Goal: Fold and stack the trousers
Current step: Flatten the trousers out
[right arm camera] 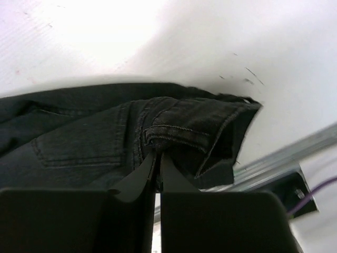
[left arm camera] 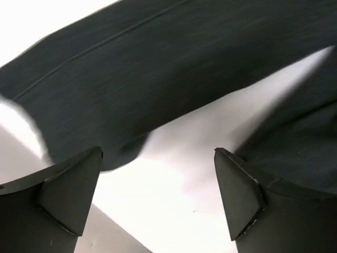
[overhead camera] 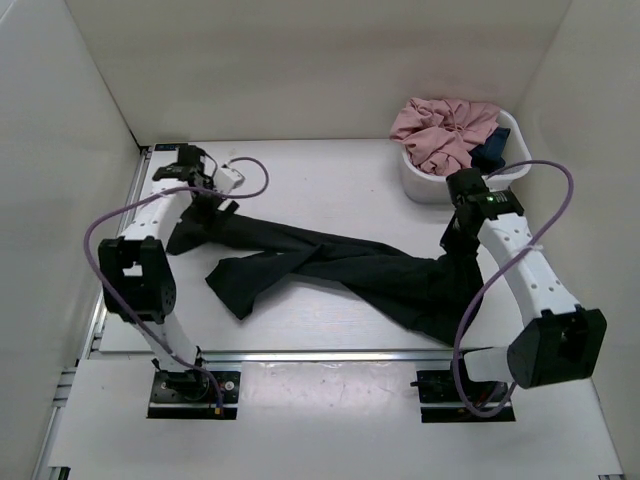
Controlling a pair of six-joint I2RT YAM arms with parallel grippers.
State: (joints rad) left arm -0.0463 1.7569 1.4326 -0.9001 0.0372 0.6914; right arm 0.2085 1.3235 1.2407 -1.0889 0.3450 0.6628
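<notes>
The trousers [overhead camera: 340, 265] stretch lengthwise from the left gripper [left arm camera: 158, 158], spread wide and empty at the leg ends, to the right gripper [right arm camera: 157, 154], pinched tight on the waistband; only its wrist view shows the stitching.

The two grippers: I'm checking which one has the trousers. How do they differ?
The left gripper is open and empty; the right gripper is shut on the trousers at the waistband. The left hovers over a leg, the right is at the waist end. Both are dark and two-fingered.
</notes>
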